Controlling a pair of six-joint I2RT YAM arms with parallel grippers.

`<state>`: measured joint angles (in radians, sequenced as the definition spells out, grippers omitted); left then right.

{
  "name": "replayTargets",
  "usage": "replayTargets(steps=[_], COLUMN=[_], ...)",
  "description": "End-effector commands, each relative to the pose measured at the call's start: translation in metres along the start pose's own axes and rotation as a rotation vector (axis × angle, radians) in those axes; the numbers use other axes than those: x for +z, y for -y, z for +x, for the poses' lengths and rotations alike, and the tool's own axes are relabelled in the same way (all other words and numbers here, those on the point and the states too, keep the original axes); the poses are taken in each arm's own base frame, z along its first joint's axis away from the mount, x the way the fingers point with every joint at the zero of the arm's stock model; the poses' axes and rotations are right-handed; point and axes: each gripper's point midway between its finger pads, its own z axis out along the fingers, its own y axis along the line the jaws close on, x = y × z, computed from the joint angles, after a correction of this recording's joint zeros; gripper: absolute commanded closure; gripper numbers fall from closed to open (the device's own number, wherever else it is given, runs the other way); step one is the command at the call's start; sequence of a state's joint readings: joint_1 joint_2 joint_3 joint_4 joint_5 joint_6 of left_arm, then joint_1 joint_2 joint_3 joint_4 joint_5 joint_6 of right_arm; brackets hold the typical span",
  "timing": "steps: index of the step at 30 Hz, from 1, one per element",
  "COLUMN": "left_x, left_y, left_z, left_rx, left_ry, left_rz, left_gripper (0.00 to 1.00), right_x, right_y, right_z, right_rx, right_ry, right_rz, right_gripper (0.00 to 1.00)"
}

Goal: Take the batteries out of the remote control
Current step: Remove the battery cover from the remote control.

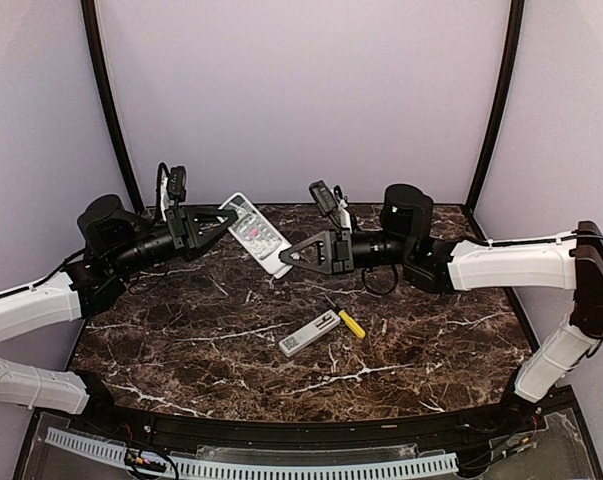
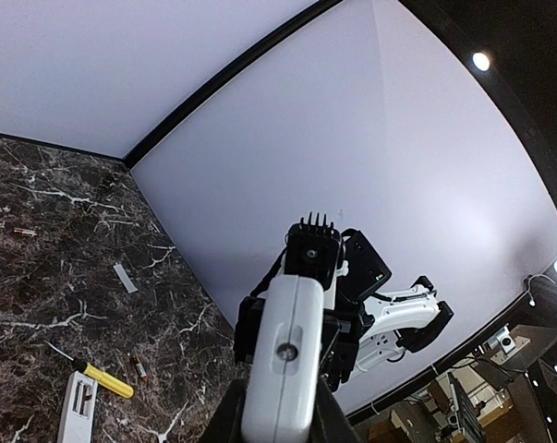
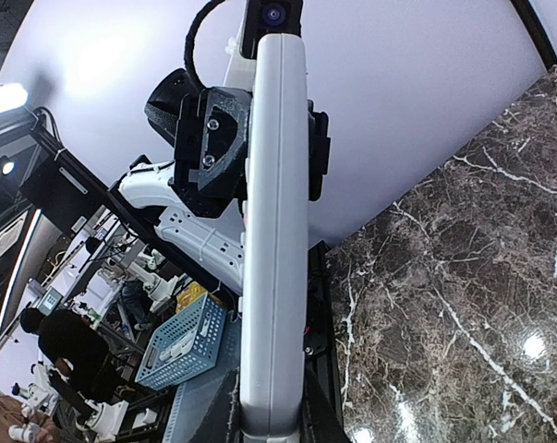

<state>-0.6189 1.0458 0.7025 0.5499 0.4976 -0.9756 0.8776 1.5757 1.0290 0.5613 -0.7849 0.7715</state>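
Note:
The white remote control (image 1: 253,230) hangs in the air above the back of the marble table, held at both ends. My left gripper (image 1: 229,214) is shut on its far end and my right gripper (image 1: 284,256) is shut on its near end. In the left wrist view the remote control runs up from between the dark fingers (image 2: 221,420). In the right wrist view its long edge (image 3: 276,231) runs up from the fingers (image 3: 317,415). Two small batteries (image 2: 138,366) (image 2: 24,232) lie loose on the table.
A yellow-handled screwdriver (image 1: 349,322) and a flat white piece with dark markings (image 1: 309,334) lie mid-table. A thin pale strip (image 2: 126,277) rests farther right. Purple walls close in the back and both sides.

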Motion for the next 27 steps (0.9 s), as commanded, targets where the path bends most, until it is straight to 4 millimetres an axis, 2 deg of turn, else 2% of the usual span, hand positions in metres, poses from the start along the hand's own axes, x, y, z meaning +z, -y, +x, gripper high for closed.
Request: replayTargets(steps=[1,8,21,27], left_x=[-0.007,-0.008,-0.011,-0.016], left_y=[0.007,0.006,0.0,-0.005], left_z=[-0.009,-0.011,-0.014,-0.015], left_rx=[0.013,0.016,0.026,0.018], left_ry=[0.044,0.063,0.086,0.111], left_rz=[0.018,0.012,-0.028,-0.057], left_gripper=[0.99,1.0,1.0,1.0], right_x=[-0.007,-0.003,-0.003,-0.005], right_y=[-0.005,-0.002,-0.003,-0.003], right_z=[-0.007,-0.002,0.001,0.003], right_rx=[-0.013,0.026,0.038,0.036], right_ry=[0.025,0.0,-0.012,-0.018], right_rz=[-0.036,-0.057,-0.065,-0.06], right_gripper=[1.0,0.96,0.79,0.76])
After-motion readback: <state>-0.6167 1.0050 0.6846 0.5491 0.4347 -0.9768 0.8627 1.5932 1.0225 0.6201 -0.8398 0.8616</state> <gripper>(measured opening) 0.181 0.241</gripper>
